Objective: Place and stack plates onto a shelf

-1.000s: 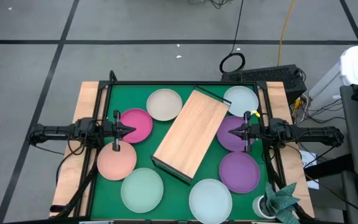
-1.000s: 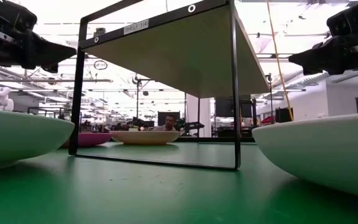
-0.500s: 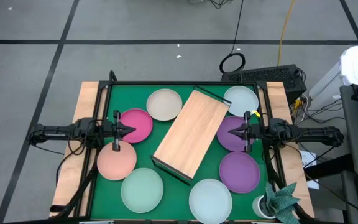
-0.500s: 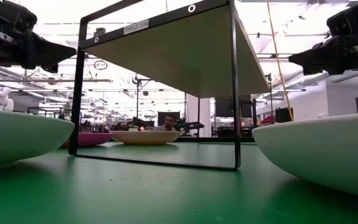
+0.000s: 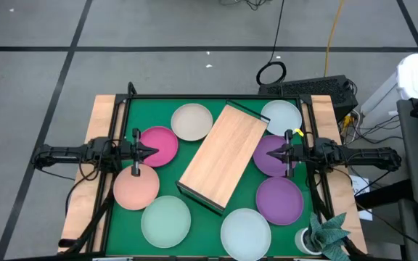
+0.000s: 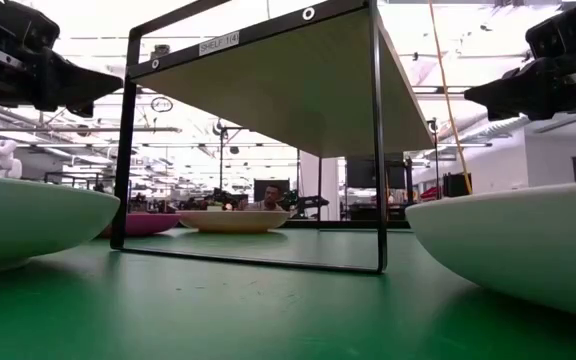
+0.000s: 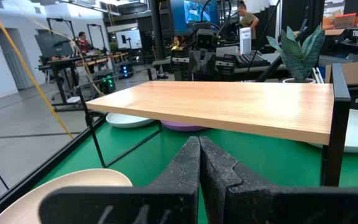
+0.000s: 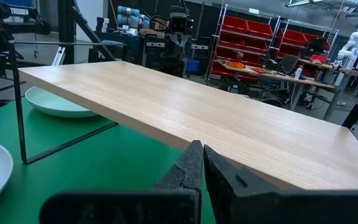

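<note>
The light wooden shelf [image 5: 222, 154] stands slantwise on its thin dark frame in the middle of the green mat, with nothing on its board. Plates lie flat around it: magenta [image 5: 162, 145], salmon pink [image 5: 136, 187], cream [image 5: 191, 121], two purple [image 5: 270, 156] [image 5: 279, 200], pale mint [image 5: 166, 221], whitish ones [image 5: 245, 231] [image 5: 284, 113]. My left gripper [image 5: 153, 151] hangs shut above the magenta plate. My right gripper [image 5: 273, 153] hangs shut above the upper purple plate. Both point at the shelf [image 7: 229, 106] [image 8: 185, 115].
A dark rail [image 5: 216, 96] borders the mat's far side, and wooden strips [image 5: 101, 116] flank it. A potted plant [image 5: 329, 233] stands at the near right corner. Cables and equipment lie on the floor beyond the far edge. A person shows far off in the room [image 6: 271, 195].
</note>
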`<state>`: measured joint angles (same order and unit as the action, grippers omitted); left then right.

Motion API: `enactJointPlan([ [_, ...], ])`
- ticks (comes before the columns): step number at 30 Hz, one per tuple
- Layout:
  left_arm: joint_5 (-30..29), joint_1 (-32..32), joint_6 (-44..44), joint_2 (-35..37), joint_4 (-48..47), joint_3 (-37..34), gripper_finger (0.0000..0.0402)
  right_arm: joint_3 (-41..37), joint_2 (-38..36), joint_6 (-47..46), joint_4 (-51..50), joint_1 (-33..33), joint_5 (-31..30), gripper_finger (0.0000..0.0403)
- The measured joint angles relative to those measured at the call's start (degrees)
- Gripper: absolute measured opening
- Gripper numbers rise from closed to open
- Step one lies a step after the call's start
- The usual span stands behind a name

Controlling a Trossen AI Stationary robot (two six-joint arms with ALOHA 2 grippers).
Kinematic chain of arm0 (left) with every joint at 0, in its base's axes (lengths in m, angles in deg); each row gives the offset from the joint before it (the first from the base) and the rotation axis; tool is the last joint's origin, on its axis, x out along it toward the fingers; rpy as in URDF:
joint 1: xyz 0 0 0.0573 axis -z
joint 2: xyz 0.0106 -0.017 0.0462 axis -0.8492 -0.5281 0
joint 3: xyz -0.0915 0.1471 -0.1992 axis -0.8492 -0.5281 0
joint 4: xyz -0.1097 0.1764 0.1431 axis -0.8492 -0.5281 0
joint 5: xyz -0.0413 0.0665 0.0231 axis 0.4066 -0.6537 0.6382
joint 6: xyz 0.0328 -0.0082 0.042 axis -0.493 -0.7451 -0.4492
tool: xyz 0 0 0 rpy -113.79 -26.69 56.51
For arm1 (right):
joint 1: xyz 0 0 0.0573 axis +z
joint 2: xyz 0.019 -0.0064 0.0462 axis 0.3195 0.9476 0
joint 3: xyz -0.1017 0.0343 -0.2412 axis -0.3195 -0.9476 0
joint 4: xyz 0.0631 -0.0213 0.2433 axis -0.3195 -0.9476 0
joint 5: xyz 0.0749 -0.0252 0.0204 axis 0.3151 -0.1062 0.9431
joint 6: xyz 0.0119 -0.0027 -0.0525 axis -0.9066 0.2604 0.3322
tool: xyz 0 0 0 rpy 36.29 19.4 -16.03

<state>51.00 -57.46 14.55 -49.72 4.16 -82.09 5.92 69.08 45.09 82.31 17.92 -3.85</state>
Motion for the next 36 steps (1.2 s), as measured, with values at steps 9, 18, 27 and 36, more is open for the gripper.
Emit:
enactJointPlan([
  [9, 0.0, 0.0, 0.0, 0.0, 0.0, 0.0, 0.0001, 0.0, 0.0, 0.0, 0.0, 0.0, 0.0, 0.0],
  [18, 0.0, 0.0, 0.0, 0.0, 0.0, 0.0, 0.0001, 0.0, 0.0, 0.0, 0.0, 0.0, 0.0, 0.0],
  [27, 0.0, 0.0, 0.0, 0.0, 0.0, 0.0, 0.0001, 0.0, 0.0, 0.0, 0.0, 0.0, 0.0, 0.0],
  [36, 0.0, 0.0, 0.0, 0.0, 0.0, 0.0, 0.0001, 0.0, 0.0, 0.0, 1.4, 0.0, 0.0, 0.0],
])
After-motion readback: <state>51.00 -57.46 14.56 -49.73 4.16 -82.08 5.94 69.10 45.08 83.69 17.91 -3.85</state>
